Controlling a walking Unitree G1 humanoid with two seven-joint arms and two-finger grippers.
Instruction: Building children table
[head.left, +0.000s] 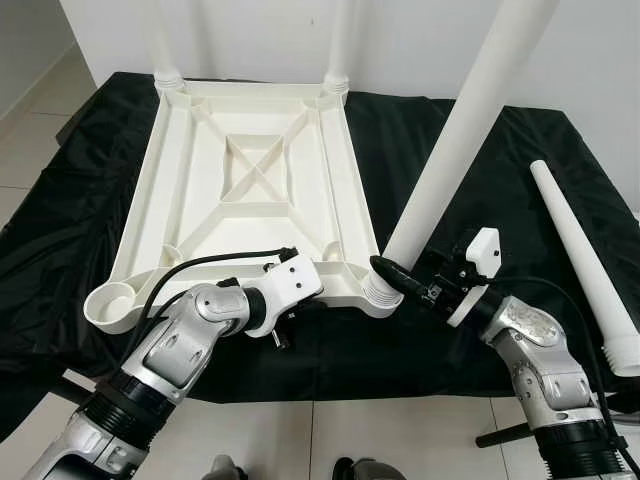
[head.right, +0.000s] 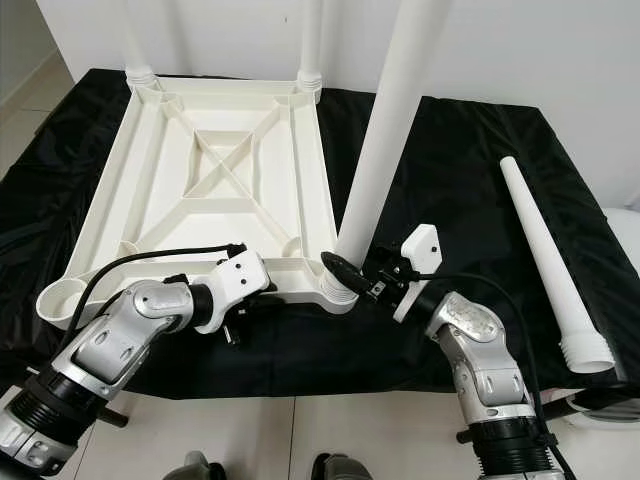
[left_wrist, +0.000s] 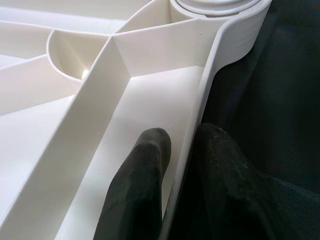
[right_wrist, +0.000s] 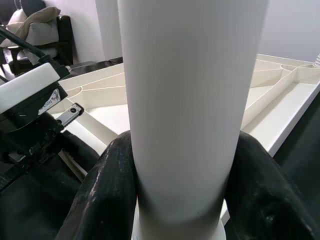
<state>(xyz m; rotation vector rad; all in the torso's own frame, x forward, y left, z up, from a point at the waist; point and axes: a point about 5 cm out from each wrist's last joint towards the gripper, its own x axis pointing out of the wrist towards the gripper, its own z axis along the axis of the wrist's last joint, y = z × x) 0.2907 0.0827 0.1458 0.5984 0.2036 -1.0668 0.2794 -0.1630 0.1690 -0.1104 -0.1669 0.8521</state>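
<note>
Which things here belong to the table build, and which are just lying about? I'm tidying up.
Belonging:
tabletop, upside down
leg gripped by right hand
spare leg on the cloth
left hand pinching the tabletop's rim

Lying about:
black cloth
chair

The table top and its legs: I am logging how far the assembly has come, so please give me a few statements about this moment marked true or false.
1. The white table top lies upside down on the black cloth. True.
2. The right gripper hangs idle. False: its fingers are shut on the leg standing in the near right corner socket.
3. The left gripper pinches the table top's near rim. True: one finger lies inside the rim, the other outside.
4. The spare leg stands upright. False: it lies flat on the cloth, at the robot's right.
5. The near left corner socket holds a leg. False: it is empty.
</note>
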